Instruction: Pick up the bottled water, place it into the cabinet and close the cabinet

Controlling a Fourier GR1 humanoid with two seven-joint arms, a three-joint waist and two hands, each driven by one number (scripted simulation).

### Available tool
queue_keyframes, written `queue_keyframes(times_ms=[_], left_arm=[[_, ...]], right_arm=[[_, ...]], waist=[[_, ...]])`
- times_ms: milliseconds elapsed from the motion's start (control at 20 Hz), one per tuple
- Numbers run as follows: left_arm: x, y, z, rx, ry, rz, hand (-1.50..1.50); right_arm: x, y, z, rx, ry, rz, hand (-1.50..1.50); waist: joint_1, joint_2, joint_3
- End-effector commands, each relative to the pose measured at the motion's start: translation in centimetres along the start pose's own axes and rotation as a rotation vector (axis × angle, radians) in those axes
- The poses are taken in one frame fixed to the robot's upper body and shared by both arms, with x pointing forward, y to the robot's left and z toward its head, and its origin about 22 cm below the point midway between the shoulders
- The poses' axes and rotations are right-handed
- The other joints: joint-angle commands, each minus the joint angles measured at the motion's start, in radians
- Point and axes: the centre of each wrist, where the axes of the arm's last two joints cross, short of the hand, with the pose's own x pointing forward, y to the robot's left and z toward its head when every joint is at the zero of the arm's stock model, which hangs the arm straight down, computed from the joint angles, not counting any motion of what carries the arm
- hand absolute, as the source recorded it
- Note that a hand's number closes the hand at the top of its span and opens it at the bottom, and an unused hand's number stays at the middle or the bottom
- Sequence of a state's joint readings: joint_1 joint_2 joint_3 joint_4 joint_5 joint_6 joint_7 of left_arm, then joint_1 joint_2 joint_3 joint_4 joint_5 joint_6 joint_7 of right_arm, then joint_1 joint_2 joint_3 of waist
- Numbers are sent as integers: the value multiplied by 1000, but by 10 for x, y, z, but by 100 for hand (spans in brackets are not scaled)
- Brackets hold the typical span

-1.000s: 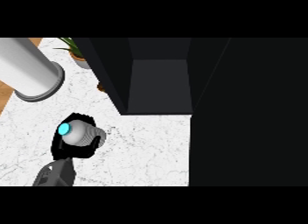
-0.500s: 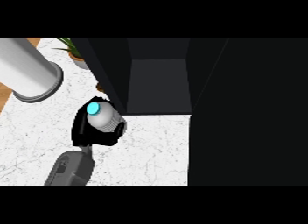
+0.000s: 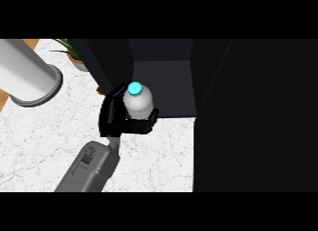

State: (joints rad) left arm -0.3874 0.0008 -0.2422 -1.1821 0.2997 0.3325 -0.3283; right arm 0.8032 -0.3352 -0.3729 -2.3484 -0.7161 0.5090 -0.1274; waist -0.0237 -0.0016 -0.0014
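The bottled water, clear with a cyan cap, stands upright in my left hand, whose fingers curl round its lower body. Hand and bottle hover at the front left corner of the open cabinet, a dark box with a grey floor at the counter's back. The bottle is at the edge of the opening, partly over the cabinet's floor. The grey left forearm comes up from the lower edge. My right hand shows nowhere.
A large black panel, likely the open cabinet door, fills the view's right side. A white cylinder stands at the left on the marble counter. A potted plant stands behind, left of the cabinet.
My left hand has carried the bottle up and to the right, from the open counter to the cabinet's front left corner. The bottle stays upright in the hand.
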Motion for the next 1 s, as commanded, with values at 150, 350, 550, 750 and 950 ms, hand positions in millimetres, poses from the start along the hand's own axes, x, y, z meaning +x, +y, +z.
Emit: queue_keyframes(times_ms=[150,350,550,750,950], left_arm=[[4,-30,-29,50,39,-128,150],[8,-43,-47,84,71,-173,150],[-16,-32,-46,97,84,-186,150],[-2,-36,-73,100,124,-158,150],[-1,-38,-91,142,84,-208,150]], right_arm=[[30,24,-7,33,-72,-31,-150],[24,20,-9,50,-52,-54,-150],[28,12,-7,53,-64,-57,-150],[32,17,-6,57,-71,-67,-150],[14,4,-2,52,-73,-79,-150]], waist=[[-11,3,0],[-15,6,0],[-25,8,-1],[-22,8,-1],[-41,15,0]])
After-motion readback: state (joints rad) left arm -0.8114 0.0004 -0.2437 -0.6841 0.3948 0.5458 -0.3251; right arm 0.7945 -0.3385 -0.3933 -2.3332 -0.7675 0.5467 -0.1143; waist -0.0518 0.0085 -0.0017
